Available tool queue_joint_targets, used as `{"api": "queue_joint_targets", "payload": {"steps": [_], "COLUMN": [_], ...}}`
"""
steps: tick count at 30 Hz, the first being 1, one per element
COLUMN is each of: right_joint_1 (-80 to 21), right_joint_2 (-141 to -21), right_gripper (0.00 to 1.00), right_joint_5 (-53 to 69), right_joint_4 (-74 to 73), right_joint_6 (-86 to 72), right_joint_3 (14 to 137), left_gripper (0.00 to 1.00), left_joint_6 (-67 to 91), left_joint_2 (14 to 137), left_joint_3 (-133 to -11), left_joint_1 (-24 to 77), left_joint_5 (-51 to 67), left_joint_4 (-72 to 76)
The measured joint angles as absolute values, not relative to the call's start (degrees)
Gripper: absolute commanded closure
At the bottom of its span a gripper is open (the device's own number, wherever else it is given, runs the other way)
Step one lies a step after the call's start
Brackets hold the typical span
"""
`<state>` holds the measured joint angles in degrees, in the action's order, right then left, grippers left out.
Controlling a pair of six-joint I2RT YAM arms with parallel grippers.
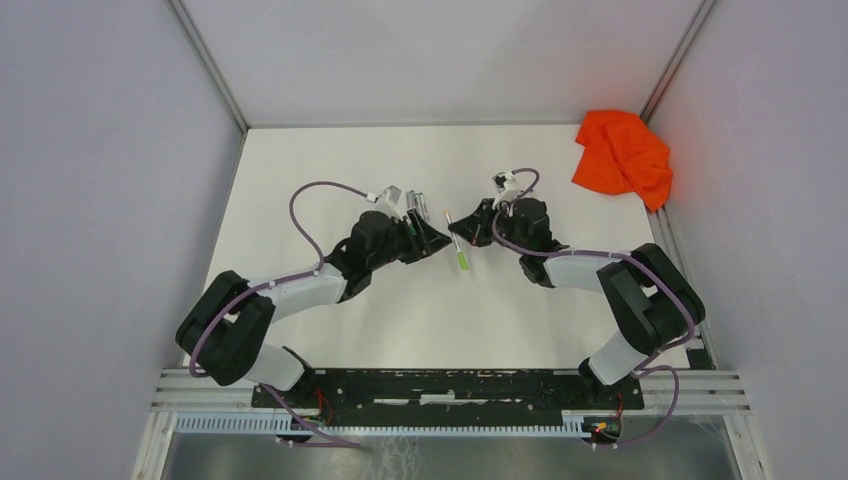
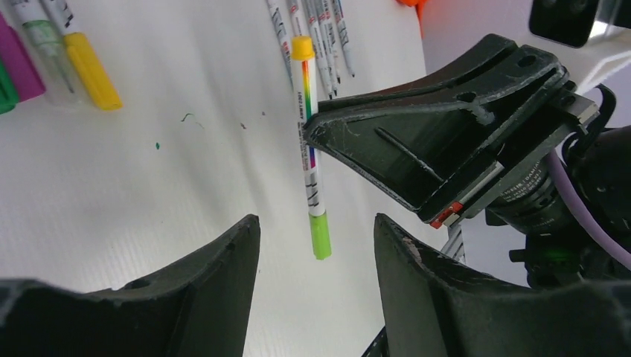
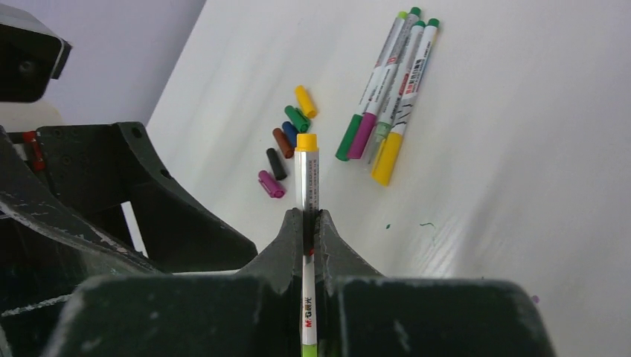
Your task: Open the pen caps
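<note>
My right gripper is shut on a slim white pen held above the table, its yellow end pointing away. The pen's light green cap hangs at the other end, just beyond the fingertips of my left gripper, which stands open and does not touch it. From above, the pen lies between both grippers, with the green cap nearest me. Several loose pen caps lie on the table beyond, beside several other pens.
An orange cloth lies bunched in the far right corner. More pens and coloured pen ends lie on the white table behind my left gripper. Grey walls close in three sides.
</note>
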<state>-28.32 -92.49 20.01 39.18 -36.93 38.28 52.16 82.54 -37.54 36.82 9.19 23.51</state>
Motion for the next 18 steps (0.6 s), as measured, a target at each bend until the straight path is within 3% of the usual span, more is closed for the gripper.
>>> {"api": "queue_joint_targets", "payload": {"steps": [18], "right_joint_1": [-28.2], "right_joint_2": [-91.9], "right_gripper": [1.00], "right_joint_5": [24.9], "right_joint_4": [53.3], "right_joint_6": [-48.4], "right_joint_3": [34.5], "left_gripper": [0.43], "left_joint_6": [48.4], "left_joint_2": [85.6], "left_joint_3": [-34.2], "left_joint_1": [41.6], "left_joint_5": [12.7], "left_joint_4": [34.6]}}
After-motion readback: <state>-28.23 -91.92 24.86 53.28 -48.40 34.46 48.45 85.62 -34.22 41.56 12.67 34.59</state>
